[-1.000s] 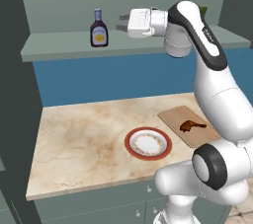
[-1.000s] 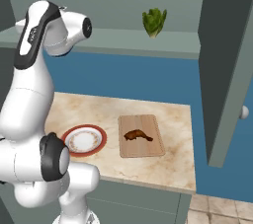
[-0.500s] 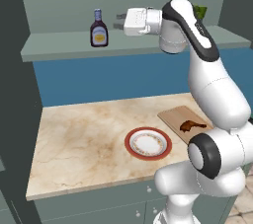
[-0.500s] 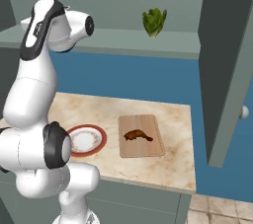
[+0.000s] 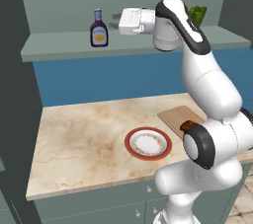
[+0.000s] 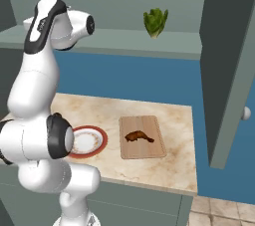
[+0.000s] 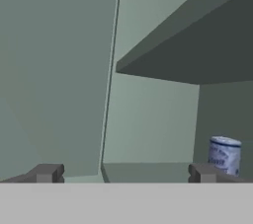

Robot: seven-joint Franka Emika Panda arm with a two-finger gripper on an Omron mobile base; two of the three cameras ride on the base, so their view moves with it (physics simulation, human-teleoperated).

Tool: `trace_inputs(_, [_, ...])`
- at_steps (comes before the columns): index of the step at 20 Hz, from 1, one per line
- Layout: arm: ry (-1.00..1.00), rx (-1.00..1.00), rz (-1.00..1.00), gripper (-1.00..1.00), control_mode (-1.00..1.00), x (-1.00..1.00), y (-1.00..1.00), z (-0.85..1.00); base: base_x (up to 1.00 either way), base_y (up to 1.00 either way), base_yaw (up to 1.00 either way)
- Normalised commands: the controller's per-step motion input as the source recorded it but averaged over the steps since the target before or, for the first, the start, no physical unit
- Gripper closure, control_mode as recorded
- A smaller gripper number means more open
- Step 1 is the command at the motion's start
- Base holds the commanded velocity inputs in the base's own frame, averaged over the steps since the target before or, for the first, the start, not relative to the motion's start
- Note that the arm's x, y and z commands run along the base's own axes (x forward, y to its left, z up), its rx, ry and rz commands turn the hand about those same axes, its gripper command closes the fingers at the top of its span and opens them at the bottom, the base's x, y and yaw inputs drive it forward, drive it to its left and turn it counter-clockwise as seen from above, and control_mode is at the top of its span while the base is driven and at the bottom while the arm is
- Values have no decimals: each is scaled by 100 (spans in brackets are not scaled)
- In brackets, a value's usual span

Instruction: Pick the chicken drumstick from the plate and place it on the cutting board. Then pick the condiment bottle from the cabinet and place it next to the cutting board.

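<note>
First half looks done: in the right base view the chicken drumstick (image 6: 139, 137) lies on the cutting board (image 6: 142, 151), and the plate (image 6: 96, 141) just to its left sits bare. What is left, by the look of it, is the whole bottle leg: the grab, the lift off the shelf, and the set-down beside the board.

Sweeping the left base view from the left: the condiment bottle (image 5: 99, 29) stands upright on the cabinet (image 5: 54, 50) shelf, untouched. Just to its right the gripper (image 5: 115, 19) reaches in at bottle height, near the bottle but apart from it. The fingers are spread wide with nothing between them; in the hand view the two fingertips (image 7: 45, 173) sit far apart at the bottom. The pale bottle cap (image 7: 225, 154) peeks up beside the right-hand tip, so the bottle is off-centre in the grasp line and likely needs a sideways correction. Further right on the same shelf stands a green leafy vegetable (image 5: 197, 14), well clear of the bottle.

Down on the marble counter (image 5: 79, 139), left to right: plate, then board.

The count: one drumstick, one plate, one cutting board, one bottle, one leafy vegetable, one arm with one gripper.
</note>
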Motion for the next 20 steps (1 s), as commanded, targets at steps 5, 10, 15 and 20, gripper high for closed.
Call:
trace_inputs(5, [0, 0, 0, -100, -100, 21, 10, 0, 0, 0, 0])
trace_inputs(10, [0, 0, 0, -100, -100, 22, 8, 0, 0, 0, 0])
trace_inputs(15, [0, 0, 0, -100, -100, 22, 5, 0, 0, 0, 0])
trace_inputs(20, [0, 0, 0, -100, -100, 23, 1, 0, 0, 0, 0])
